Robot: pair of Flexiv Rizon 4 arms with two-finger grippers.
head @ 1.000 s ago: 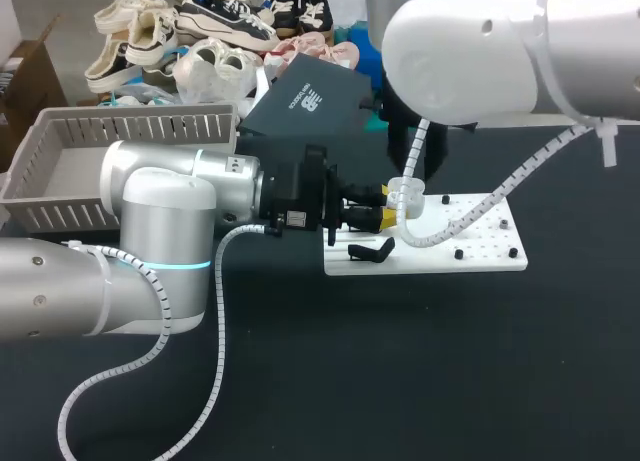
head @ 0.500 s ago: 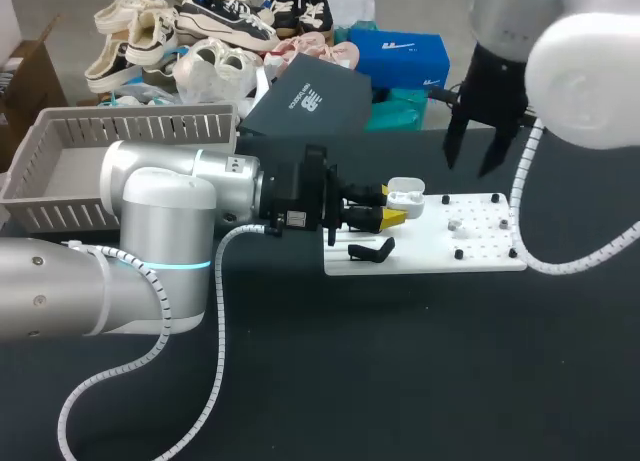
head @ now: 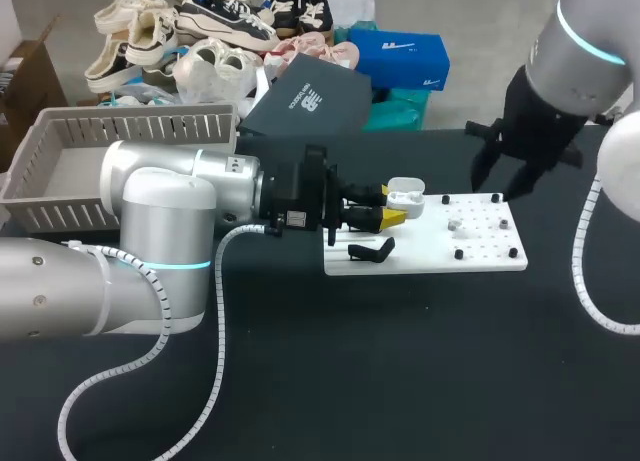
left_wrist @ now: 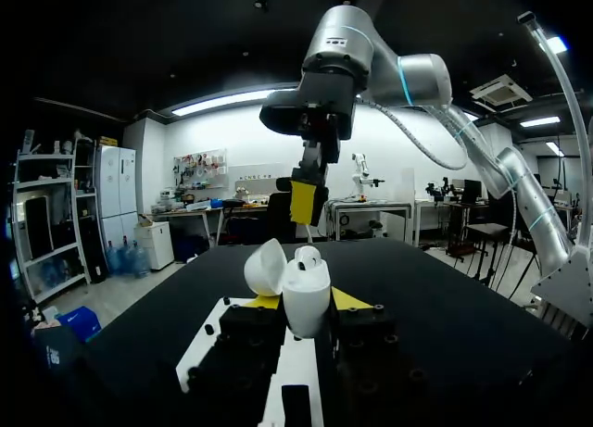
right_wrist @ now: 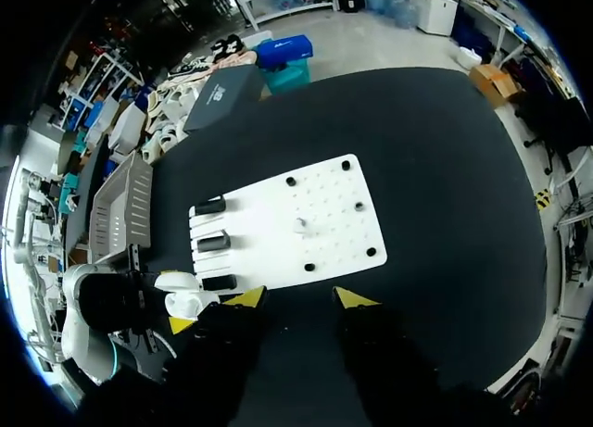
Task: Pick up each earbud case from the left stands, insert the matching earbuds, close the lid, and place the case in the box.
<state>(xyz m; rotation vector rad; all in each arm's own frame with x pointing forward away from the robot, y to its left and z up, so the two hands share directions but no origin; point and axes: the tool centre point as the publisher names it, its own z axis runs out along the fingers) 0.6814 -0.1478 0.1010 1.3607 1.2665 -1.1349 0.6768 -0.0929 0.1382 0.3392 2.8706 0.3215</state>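
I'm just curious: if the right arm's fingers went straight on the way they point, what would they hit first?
Most likely the white board, close to the small earbud lying on it, though depth is hard to judge.

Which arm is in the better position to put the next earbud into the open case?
Right, probably. The right end effector is open and empty, above the white board where an earbud lies. The left end effector is shut on the case, whose lid is up.
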